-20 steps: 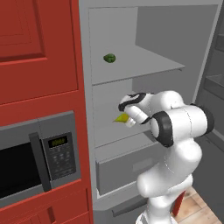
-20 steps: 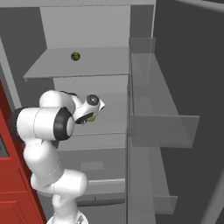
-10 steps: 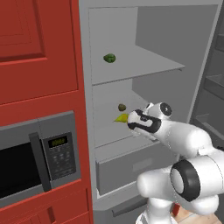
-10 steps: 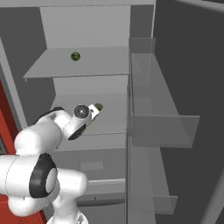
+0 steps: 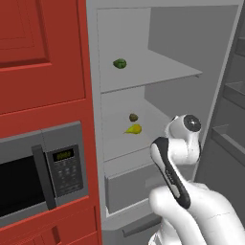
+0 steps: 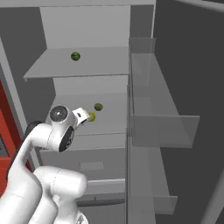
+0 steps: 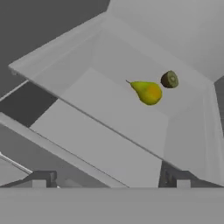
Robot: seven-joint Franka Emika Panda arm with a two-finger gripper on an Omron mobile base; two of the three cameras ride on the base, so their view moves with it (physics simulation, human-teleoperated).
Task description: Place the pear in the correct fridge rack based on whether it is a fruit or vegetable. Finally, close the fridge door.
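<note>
In the left base view, the pear point(image 5: 133, 129) is being shown lying on the middle fridge shelf point(image 5: 143, 139), just beside a brownish-olive lump point(image 5: 133, 117); a dark green lump point(image 5: 119, 63) is sitting on the shelf above. Placement is being judged as done.

In the right base view, the fridge door point(image 6: 175, 109) is being seen standing wide open, so closing is being left to do.

In the hand view, the tool point(image 7: 109, 180) is being shown with its fingertips point(image 7: 39, 179) spread wide and holding nothing, well apart from the pear.
</note>
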